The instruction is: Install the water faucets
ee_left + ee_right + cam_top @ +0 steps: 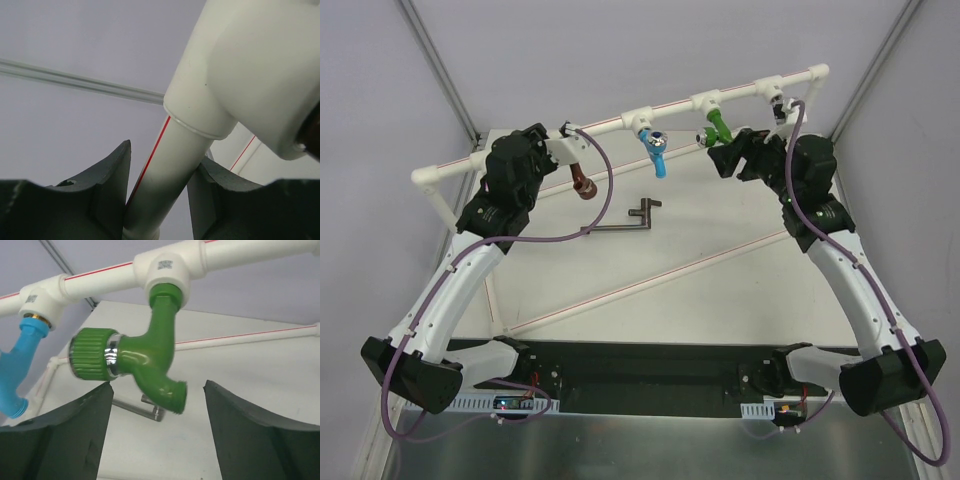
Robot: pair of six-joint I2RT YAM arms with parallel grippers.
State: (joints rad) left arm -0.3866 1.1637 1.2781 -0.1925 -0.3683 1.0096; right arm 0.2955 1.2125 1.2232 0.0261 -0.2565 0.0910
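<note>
Hanging under the white pipe frame (610,123) are three faucets: the reddish-brown faucet (582,183) at its leftmost tee, the blue faucet (655,150) at the next, and the green faucet (150,357) at the third. The left gripper (165,152) is clamped on the frame's pipe beside the leftmost tee. The right gripper (157,385) is spread wide just below the green faucet, touching nothing.

From above, the fingers of the left gripper (165,152) are hidden under its black wrist near the desk's far-left corner. The white plastic pipe frame (250,65) masks little of the reddish-brown curved plastic faucet (314,132). The bright blue curved plastic faucet (17,365) runs off the picture's left edge. The dark L-shaped metal piece (640,213) mid-desk is in plain view.
</note>
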